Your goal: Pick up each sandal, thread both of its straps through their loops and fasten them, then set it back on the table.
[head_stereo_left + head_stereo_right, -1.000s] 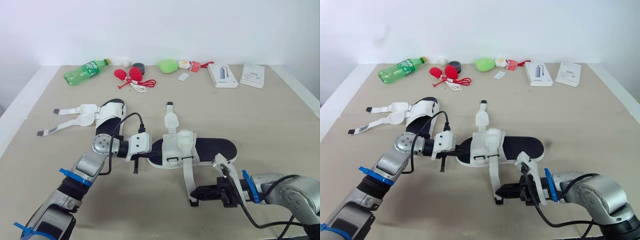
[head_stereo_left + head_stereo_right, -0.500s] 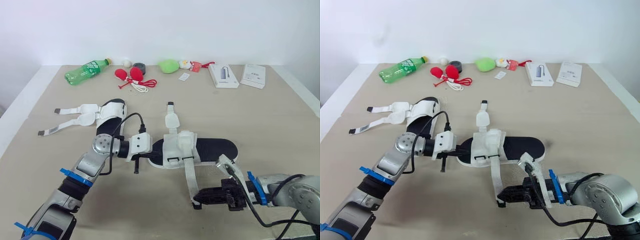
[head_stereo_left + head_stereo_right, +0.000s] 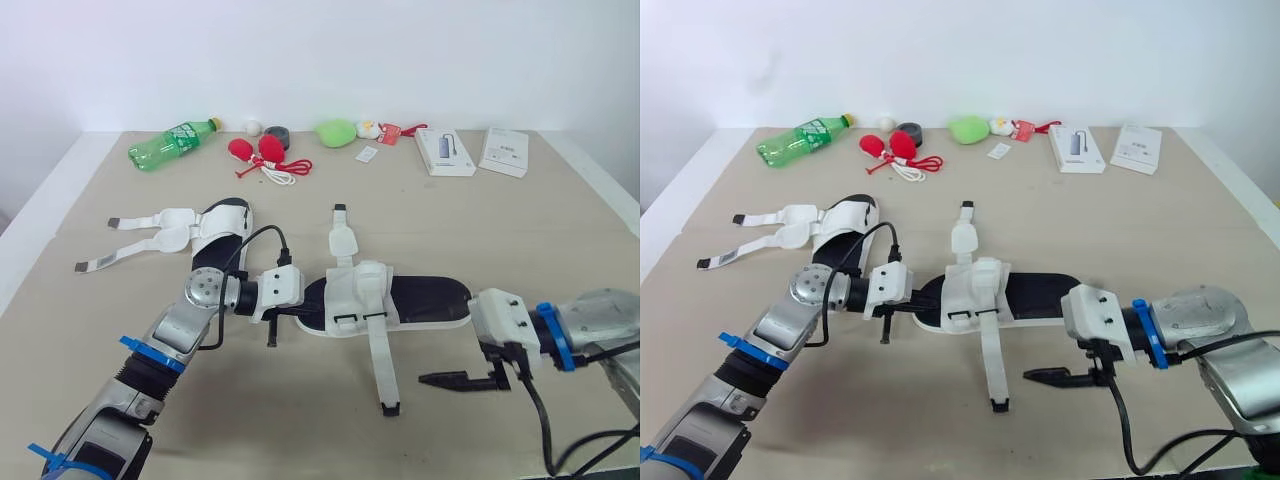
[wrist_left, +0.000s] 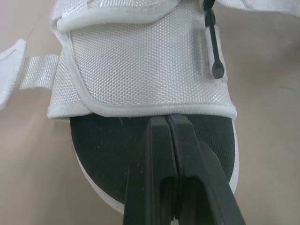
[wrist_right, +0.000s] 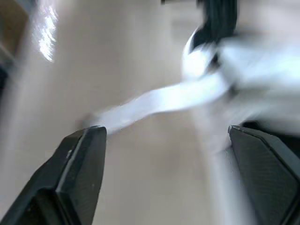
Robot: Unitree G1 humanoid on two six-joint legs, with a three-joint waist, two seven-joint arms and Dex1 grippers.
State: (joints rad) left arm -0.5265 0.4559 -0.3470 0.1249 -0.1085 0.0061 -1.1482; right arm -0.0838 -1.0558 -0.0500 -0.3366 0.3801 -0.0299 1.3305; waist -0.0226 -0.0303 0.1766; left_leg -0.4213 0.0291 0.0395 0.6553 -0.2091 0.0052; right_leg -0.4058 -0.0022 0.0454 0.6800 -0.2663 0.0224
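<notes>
- The near sandal (image 3: 425, 298) is lying flat on the table (image 3: 560, 230), with its black footbed up and its white upper folded over its middle.
- Its long strap (image 3: 380, 362) is trailing loose from the upper on the sandal's near side, past the loops (image 3: 346, 320). It does not look fastened.
- Its second strap (image 3: 340, 238), which carries a pad, is stretched out on the sandal's far side.
- The left pincer (image 4: 167, 118) is being held shut at the sandal's rounded end, fingers pressed together over the footbed. The sole is not being pinched.
- The right pincer (image 3: 445, 380) is being held wide open with nothing in it, on the sandal's near side. It is near the long strap's dark tip but apart from it.
- A second sandal (image 3: 222, 222) is lying beyond the near sandal's rounded end, with both straps loose.
- The sandal is being judged light, with a fairly stiff sole. A hold on the sole's rim should steady it.
- The straps are being judged soft, thin and limp, so they are likely to flop and twist. The stiffer tip looks like the best place to take hold for threading, and it lies flat against the table, so a shallow pinch is called for.
</notes>
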